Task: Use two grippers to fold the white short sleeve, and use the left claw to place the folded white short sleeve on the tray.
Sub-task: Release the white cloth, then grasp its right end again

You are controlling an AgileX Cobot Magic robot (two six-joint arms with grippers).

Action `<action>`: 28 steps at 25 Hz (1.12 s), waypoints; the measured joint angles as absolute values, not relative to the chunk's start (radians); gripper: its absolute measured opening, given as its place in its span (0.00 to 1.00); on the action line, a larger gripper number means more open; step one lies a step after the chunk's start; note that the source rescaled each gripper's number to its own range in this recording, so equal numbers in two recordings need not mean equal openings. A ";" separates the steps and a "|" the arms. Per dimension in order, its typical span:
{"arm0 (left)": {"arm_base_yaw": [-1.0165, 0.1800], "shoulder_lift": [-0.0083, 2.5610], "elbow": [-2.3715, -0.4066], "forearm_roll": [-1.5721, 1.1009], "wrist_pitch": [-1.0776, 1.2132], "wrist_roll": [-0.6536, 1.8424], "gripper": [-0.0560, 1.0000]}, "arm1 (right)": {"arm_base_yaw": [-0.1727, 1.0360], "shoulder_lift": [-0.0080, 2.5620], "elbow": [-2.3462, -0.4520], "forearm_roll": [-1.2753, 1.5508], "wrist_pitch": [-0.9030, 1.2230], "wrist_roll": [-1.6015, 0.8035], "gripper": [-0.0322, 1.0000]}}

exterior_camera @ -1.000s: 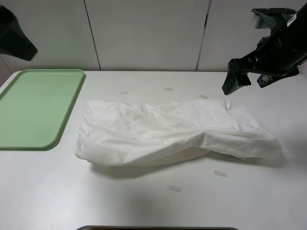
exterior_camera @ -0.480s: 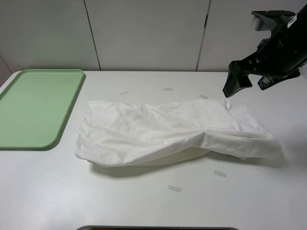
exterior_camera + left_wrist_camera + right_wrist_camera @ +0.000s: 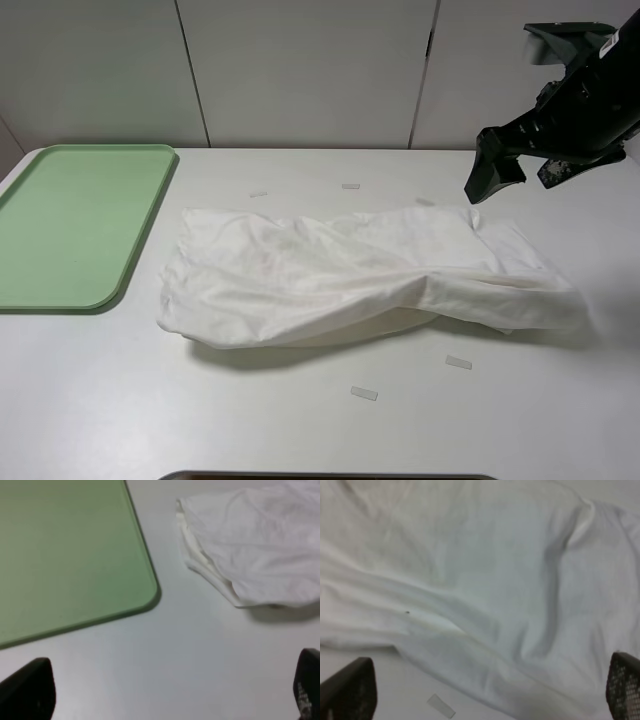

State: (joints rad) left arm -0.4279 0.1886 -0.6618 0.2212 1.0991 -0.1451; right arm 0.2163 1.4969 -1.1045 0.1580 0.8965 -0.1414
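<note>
While the white short sleeve [image 3: 360, 275] is lying bunched in a long, wrinkled band across the middle of the tabletop [image 3: 300, 430], beside the tray [image 3: 75, 225] but not touching it, we are finding both claws empty. The left claw [image 3: 167, 692] is hanging with its fingers spread wide above bare tabletop, between a rounded tray corner and the shirt's end. The right claw [image 3: 513, 178] is hovering over the shirt's other end, fingers equally far apart, gripping nothing
</note>
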 joint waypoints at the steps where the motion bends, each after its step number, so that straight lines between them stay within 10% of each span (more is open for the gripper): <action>1: -0.428 0.167 -0.649 0.221 1.104 -0.148 0.95 | 0.216 1.497 -1.104 0.158 0.896 -0.141 1.00; 28: -0.427 0.063 -0.511 0.041 1.072 -0.057 0.93 | 0.216 1.497 -1.104 0.158 0.877 -0.142 1.00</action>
State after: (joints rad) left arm -0.4268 0.0626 -0.5112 0.0408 1.0723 -0.0569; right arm 0.2163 1.4969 -1.1045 0.1580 0.8768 -0.1423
